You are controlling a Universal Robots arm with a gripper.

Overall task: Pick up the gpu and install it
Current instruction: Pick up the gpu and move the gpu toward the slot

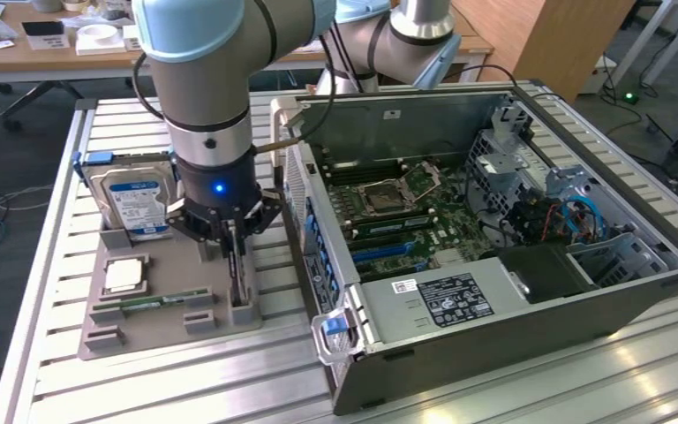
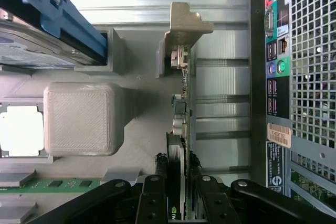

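Observation:
The gpu (image 1: 237, 276) stands on edge in the slots of a grey holder tray (image 1: 156, 331), just beside the open computer case (image 1: 621, 291). My gripper (image 1: 236, 240) reaches straight down onto the card's top edge. In the wrist view the gpu (image 2: 184, 124) runs as a thin board with small connectors along it, and the black fingers (image 2: 155, 199) press against both of its faces, so the gripper (image 2: 181, 195) is shut on it. The card's lower end still rests in a grey post (image 2: 184, 22) of the tray.
In the tray, a silver hard drive (image 1: 135, 203) stands upright, with a CPU (image 1: 124, 276) lying flat and a RAM stick (image 1: 151, 302) standing on its long edge. The case's motherboard with blue slots (image 1: 374, 252) lies open. Its rear port panel (image 2: 275, 56) is close to the gpu.

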